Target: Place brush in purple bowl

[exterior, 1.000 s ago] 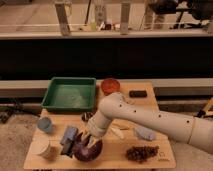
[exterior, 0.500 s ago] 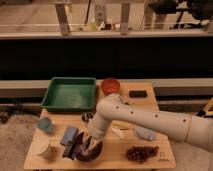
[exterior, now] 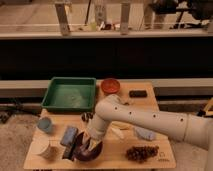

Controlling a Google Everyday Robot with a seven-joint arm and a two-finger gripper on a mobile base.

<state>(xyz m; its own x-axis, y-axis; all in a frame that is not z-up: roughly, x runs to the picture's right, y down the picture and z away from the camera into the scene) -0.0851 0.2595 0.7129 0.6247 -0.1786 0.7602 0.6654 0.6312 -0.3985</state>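
Observation:
The purple bowl [exterior: 93, 150] sits near the table's front edge, left of centre; it is glossy and dark inside. My white arm reaches down from the right. My gripper [exterior: 78, 146] is a white shape over the bowl's middle. I cannot make out the brush for certain; it may be the dark shape at the bowl's left rim.
A blue-grey pad [exterior: 69, 135] lies just left of the gripper. A white cup [exterior: 45, 148] and a pale blue cup [exterior: 45, 124] stand further left. A green tray [exterior: 69, 94], an orange-red bowl [exterior: 110, 86] and a black block [exterior: 138, 93] are at the back. Grapes [exterior: 141, 153] lie front right.
The gripper has sunk slightly over the bowl's middle. The rest has not moved.

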